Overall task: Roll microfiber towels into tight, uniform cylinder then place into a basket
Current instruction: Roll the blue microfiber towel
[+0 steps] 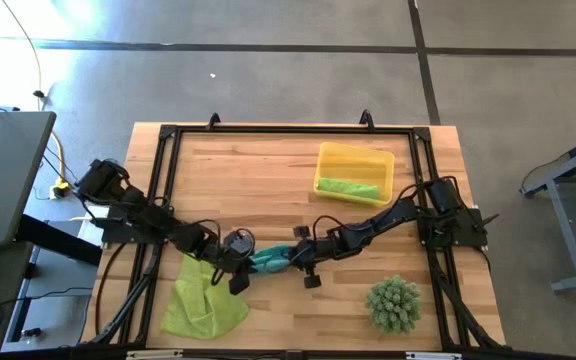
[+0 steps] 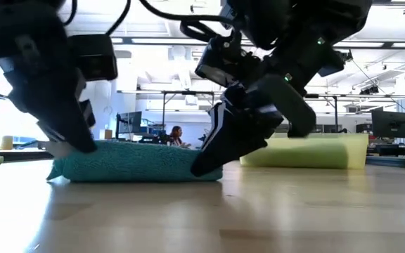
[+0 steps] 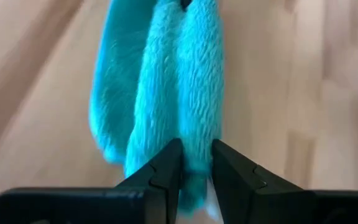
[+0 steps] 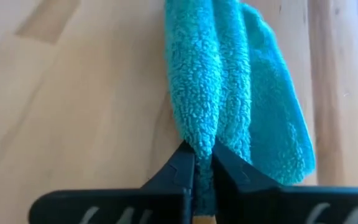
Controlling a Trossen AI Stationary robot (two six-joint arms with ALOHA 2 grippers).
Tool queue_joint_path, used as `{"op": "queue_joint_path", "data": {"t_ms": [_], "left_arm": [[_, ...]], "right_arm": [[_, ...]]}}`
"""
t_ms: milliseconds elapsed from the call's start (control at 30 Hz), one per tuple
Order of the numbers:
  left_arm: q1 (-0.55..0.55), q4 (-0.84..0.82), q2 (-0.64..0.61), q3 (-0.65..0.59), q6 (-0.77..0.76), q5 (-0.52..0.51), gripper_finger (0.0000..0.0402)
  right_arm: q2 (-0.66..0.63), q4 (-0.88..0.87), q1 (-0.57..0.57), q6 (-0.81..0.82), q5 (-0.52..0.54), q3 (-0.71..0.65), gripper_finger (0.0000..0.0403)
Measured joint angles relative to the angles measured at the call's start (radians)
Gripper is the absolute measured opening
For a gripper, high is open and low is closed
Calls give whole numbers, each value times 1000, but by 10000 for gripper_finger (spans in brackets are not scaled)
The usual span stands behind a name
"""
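- The teal towel [image 1: 268,261], rolled, lies on the worktop [image 1: 268,170] between both arms.
- The left gripper [image 3: 196,163] pinches one end of it.
- The right gripper [image 4: 204,163] is clamped tight on the other end.
- A lime-green towel [image 1: 348,188] lies in the basket [image 1: 354,155]; another [image 1: 203,300] lies loose nearby.

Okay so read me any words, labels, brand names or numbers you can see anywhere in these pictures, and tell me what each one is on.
None can be read.
Teal towel, yellow basket, green towel in it, loose green towel, spiky plant, table: no writing.
Left gripper and right gripper, each shut on an end of the teal towel: no markings visible.
Monitors in the room behind: too small to read.
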Motion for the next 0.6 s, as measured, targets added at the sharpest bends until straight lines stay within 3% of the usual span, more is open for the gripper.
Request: {"op": "queue_joint_path", "data": {"t_ms": [233,367,600], "left_arm": [[-48,-96,-87,0,200,-28,74],[-82,-119,-135,0,302,-101,74],[-159,-56,-161,1,450,-210,74]], "right_arm": [[1,-3,-72,193,-228,-2,5],[3,-4,-115,310,-364,-3,4],[5,-6,-157,432,-452,-4,4]]}}
